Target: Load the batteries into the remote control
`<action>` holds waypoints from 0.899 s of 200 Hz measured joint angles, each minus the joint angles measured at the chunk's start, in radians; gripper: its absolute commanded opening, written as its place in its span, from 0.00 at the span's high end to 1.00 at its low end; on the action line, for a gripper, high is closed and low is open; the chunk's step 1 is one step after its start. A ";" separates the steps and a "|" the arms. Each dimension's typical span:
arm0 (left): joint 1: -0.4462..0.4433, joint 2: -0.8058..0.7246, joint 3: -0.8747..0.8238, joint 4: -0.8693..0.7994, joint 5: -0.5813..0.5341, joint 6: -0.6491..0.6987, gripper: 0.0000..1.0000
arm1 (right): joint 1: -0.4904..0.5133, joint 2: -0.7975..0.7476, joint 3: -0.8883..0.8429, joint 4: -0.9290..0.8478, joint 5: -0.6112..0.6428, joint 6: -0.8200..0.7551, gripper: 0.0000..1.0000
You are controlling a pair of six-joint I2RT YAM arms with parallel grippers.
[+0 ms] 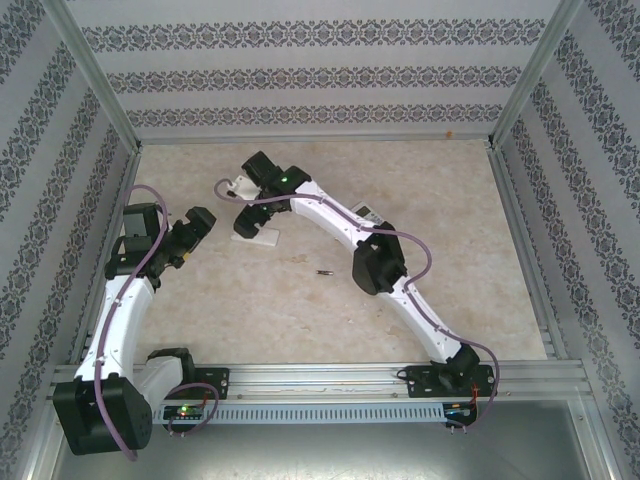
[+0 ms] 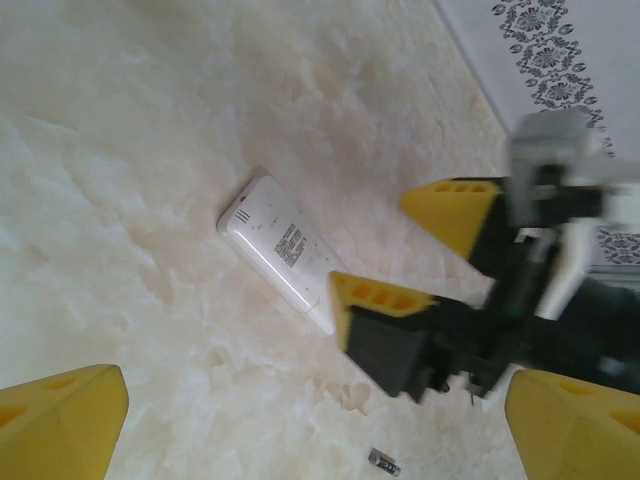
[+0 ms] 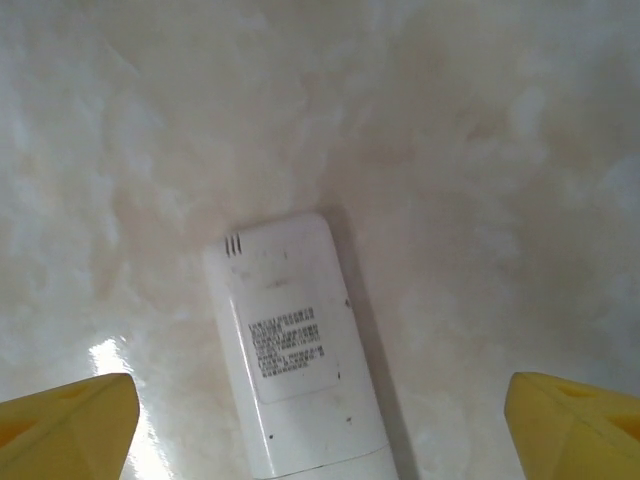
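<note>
- The remote control (image 1: 255, 238) lies flat on the tabletop (image 1: 470, 300), left of the middle, with its back side up; a small printed label is seen on this back (image 3: 285, 345)
- The right end effector (image 1: 232, 190) hangs over the remote control (image 2: 285, 250), with its arm stretched across from the near right corner
- In the right wrist view its two yellow fingers (image 3: 65, 420) stand wide apart, one on each side of the remote control, and they do not touch it; nothing is held
- The left end effector (image 1: 205, 222) is near the left edge of the tabletop, just beside the remote control; its fingers (image 2: 60, 425) are also spread wide and hold nothing
- One battery (image 1: 325, 271) lies alone about in the middle of the tabletop, apart from the remote control and from both end effectors; it shows also in the left wrist view (image 2: 383, 462)
- A second remote (image 1: 368, 212) lies to the right of the middle, partly behind the right arm
</note>
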 measured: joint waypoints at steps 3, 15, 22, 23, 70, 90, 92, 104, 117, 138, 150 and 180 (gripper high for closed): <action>0.000 0.000 0.000 0.000 0.000 0.000 0.02 | 0.000 0.007 0.000 -0.006 0.000 -0.005 0.02; 0.000 0.000 0.000 0.000 0.001 -0.002 0.02 | 0.001 0.029 0.000 -0.027 0.000 -0.011 0.03; 0.000 0.000 0.000 0.000 0.001 -0.003 0.02 | 0.001 0.039 0.000 -0.037 0.000 -0.012 0.03; 0.000 0.000 0.000 0.000 0.001 -0.004 0.02 | 0.001 0.040 0.000 -0.039 0.000 -0.012 0.03; 0.000 0.000 0.000 0.002 0.001 -0.010 0.02 | 0.003 0.094 0.066 -0.085 0.019 -0.011 0.07; 0.000 -0.001 0.000 0.002 0.001 -0.011 0.02 | 0.003 0.107 0.071 -0.100 0.032 -0.006 0.13; 0.000 -0.001 0.000 0.002 0.001 -0.011 0.02 | 0.003 0.108 0.071 -0.101 0.034 -0.006 0.13; 0.000 -0.002 0.000 0.002 0.001 -0.011 0.02 | 0.004 0.117 0.071 -0.108 0.041 -0.006 0.17; 0.000 -0.002 0.000 0.004 0.001 -0.011 0.02 | 0.010 0.127 0.076 -0.106 0.063 -0.011 0.23; 0.000 -0.002 -0.001 0.007 0.001 -0.011 0.02 | 0.018 0.129 0.082 -0.116 0.090 -0.022 0.35; 0.000 -0.002 -0.003 0.010 0.001 -0.015 0.02 | 0.028 0.129 0.084 -0.121 0.097 -0.034 0.43; 0.000 -0.002 -0.026 0.022 0.006 -0.031 0.02 | 0.034 0.130 0.096 -0.136 0.107 -0.033 0.50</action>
